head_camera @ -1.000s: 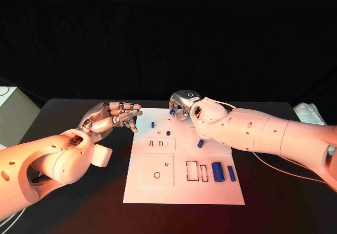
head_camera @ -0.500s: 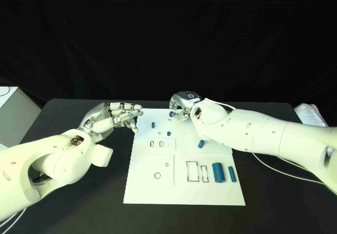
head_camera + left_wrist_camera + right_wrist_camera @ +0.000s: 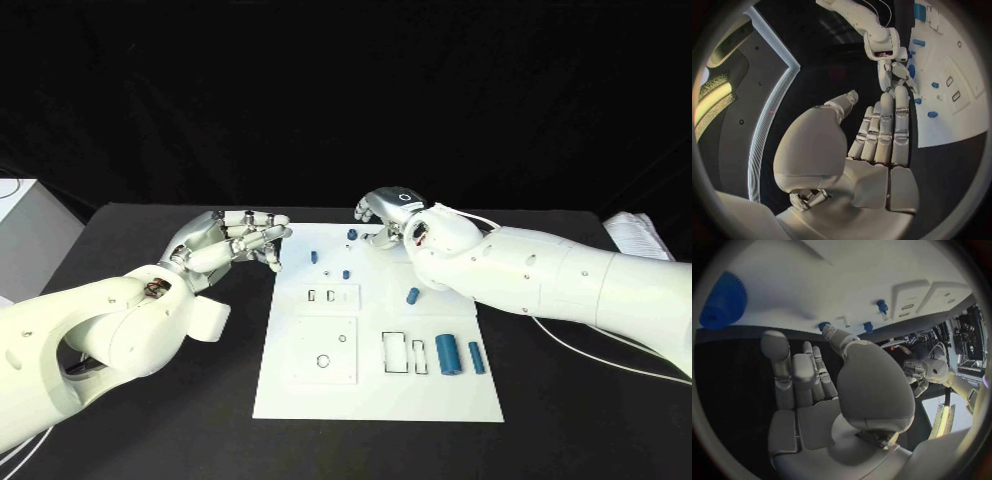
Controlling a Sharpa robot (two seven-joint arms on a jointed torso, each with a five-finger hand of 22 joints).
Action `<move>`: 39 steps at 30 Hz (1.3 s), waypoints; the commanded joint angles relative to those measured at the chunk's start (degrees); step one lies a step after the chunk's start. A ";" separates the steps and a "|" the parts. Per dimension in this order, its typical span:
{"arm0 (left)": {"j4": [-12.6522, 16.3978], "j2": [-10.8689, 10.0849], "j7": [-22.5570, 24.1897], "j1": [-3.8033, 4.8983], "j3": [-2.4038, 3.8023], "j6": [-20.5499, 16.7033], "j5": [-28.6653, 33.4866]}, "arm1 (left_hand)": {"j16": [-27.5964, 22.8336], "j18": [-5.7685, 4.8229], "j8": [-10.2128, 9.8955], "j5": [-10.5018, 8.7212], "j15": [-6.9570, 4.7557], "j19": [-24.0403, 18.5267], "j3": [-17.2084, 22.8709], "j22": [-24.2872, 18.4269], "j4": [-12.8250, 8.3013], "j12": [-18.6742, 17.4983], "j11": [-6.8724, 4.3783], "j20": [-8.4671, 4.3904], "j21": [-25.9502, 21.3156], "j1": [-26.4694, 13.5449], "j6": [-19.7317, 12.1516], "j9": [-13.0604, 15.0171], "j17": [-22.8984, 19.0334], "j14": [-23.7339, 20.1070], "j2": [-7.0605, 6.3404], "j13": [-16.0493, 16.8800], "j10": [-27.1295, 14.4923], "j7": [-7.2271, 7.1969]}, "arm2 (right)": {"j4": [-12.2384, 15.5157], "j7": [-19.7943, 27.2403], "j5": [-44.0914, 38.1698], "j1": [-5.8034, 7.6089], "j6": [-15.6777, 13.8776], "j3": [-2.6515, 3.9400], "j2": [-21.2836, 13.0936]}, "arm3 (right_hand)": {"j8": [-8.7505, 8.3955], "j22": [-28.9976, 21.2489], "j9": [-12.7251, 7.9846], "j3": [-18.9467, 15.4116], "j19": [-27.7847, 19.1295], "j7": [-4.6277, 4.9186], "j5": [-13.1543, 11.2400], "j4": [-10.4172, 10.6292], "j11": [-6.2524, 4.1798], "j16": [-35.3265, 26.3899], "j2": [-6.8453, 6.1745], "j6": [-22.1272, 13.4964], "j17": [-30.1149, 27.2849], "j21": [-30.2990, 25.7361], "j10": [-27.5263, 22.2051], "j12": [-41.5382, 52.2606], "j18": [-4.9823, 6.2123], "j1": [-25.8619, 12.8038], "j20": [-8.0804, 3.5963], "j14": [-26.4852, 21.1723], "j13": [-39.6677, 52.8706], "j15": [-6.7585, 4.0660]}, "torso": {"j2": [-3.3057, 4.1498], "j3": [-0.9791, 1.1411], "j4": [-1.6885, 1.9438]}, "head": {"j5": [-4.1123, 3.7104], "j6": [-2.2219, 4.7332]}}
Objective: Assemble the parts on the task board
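Observation:
The white task board (image 3: 375, 390) lies in the middle of the table. Small blue parts stand near its far edge: one (image 3: 352, 234) close to my right hand, another (image 3: 315, 256) nearer my left hand, a third (image 3: 348, 272) between them. A slanted blue piece (image 3: 413, 295) lies mid-board, and two longer blue cylinders (image 3: 447, 353) lie at its right side. My left hand (image 3: 238, 238) hovers off the board's far left corner, fingers extended and holding nothing (image 3: 879, 130). My right hand (image 3: 387, 212) hangs over the far edge with its fingers apart and nothing in them (image 3: 817, 385).
Rectangular and round slots (image 3: 326, 296) are cut into the board. A white box (image 3: 26, 235) stands at the table's left edge. A white cloth (image 3: 632, 232) lies at the far right. A ribbed blue part (image 3: 723, 300) lies on the board beside my right hand.
My right hand has drawn back slightly to the right, showing more of the small blue part at the board's far edge. The left hand has barely moved.

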 commanded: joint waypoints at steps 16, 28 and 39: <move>-0.96 -0.32 0.85 0.06 0.04 2.38 0.42 | 0.45 0.72 -0.37 -0.30 0.06 -0.51 -0.03 0.15 0.40 0.13 -0.16 -0.09 0.31 0.17 -0.49 0.10 -0.09 -0.52 0.31 0.07 -0.42 0.00 | 12.33 3.70 14.84 1.41 -2.71 0.86 -16.82 | 0.06 21.23 0.05 -2.23 5.98 -2.45 1.33 1.02 -4.21 11.05 -2.59 3.70 16.42 17.86 16.90 28.28 -3.19 -0.05 -2.98 3.81 26.73 -2.98 | -0.03 0.59 -1.14 | -0.74 0.86; -1.02 -0.27 0.91 0.05 0.04 2.44 0.43 | 0.49 0.73 -0.36 -0.31 0.06 -0.56 -0.01 0.19 0.41 0.15 -0.17 -0.09 0.38 0.21 -0.50 0.11 -0.11 -0.54 0.30 0.08 -0.44 -0.01 | 9.46 3.21 17.39 1.61 5.35 0.94 -18.08 | -0.62 32.97 -0.57 -8.05 8.23 -0.83 1.27 4.90 -2.23 19.00 -1.02 2.28 31.43 27.34 23.48 76.44 -5.31 -0.06 -1.08 6.40 76.27 -1.54 | 0.10 0.50 -1.01 | -0.97 0.57; -1.31 -0.15 0.85 0.04 0.04 2.49 0.43 | 0.49 0.73 -0.36 -0.31 0.06 -0.56 -0.01 0.19 0.41 0.15 -0.17 -0.09 0.38 0.21 -0.50 0.11 -0.11 -0.54 0.30 0.08 -0.44 -0.01 | 5.66 2.15 16.57 1.40 8.56 0.92 -14.97 | -0.28 36.03 -0.63 -11.70 9.00 -0.53 1.78 7.41 -1.83 21.17 -0.39 1.82 36.41 29.81 26.51 80.86 -5.90 0.06 -0.53 7.41 80.93 -1.05 | 0.05 0.37 -0.69 | -0.98 0.19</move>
